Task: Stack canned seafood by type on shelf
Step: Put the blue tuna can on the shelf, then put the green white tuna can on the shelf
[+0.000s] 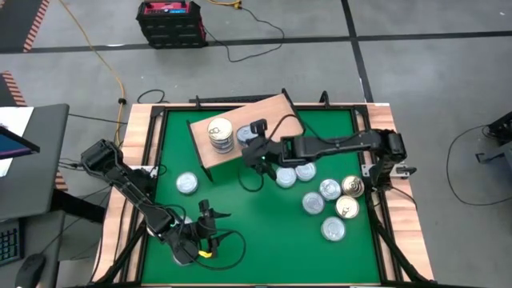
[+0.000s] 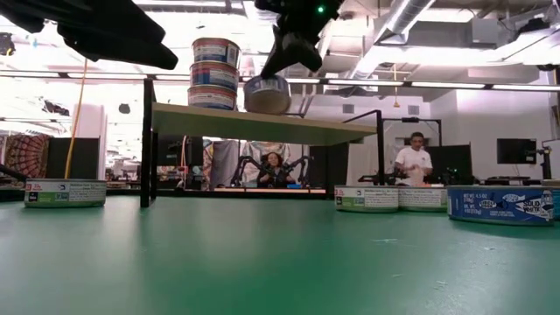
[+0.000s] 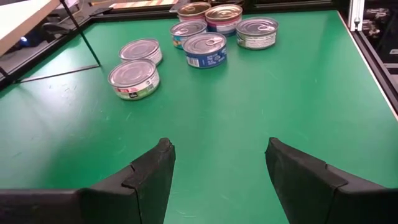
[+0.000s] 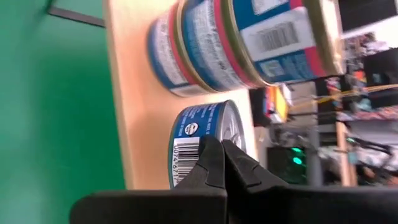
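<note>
Light-wood shelf carries a stack of tins near one end, and just beside that stack the right gripper presses its shut fingers against a blue-labelled tin that sits tilted at the shelf's front edge; no grip on it can be made out. Off the shelf, loose tins lie on the green table by its right end, one tin by its left. Well away from the shelf, the left gripper waits, fingers spread and empty.
</note>
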Robot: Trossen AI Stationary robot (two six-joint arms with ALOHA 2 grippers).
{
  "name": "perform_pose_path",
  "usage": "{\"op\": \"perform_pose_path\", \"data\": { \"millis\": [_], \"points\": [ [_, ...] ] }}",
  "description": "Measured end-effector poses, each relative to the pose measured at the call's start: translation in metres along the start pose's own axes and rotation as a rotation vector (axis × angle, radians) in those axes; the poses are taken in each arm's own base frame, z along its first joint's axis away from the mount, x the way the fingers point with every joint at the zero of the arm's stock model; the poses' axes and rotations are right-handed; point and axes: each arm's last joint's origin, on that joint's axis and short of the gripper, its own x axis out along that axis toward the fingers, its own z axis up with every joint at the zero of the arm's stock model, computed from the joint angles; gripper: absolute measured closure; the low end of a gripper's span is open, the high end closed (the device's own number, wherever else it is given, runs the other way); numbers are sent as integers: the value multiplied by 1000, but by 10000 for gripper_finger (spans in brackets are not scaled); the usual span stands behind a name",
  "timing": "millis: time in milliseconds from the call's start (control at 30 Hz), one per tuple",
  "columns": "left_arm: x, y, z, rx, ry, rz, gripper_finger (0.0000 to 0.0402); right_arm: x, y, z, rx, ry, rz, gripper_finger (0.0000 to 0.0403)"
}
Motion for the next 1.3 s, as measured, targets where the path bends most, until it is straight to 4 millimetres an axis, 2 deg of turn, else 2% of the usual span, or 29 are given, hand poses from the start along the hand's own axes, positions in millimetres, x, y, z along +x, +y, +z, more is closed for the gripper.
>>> {"op": "perform_pose_path", "data": {
  "millis": [67,133,433,567,700,867,967,1033,1133,1233,1300],
  "points": [
    [0,0,0,-1,0,0,162,3,-1,-3,35,-16,42,389],
    [0,0,0,-2,0,0,162,5,-2,-5,66,-22,62,369],
    [0,0,0,1,-1,1,162,7,-3,-8,127,3,74,232],
    [0,0,0,7,2,2,162,-7,5,-3,83,33,42,198],
    [0,1,-2,27,14,7,162,-31,14,-2,95,59,75,191],
    [1,3,-4,68,36,14,162,-61,37,-12,124,194,206,200],
    [5,7,-4,74,45,32,162,-74,49,-21,209,298,343,210],
    [8,9,-3,67,46,44,162,-75,62,-26,268,347,396,217],
    [11,12,-2,38,49,57,162,-69,97,-40,233,372,413,228],
    [13,13,-2,19,55,51,162,-60,133,-56,216,345,410,240],
    [13,12,-1,15,53,48,162,-55,150,-65,236,318,411,249]
  ]
}}
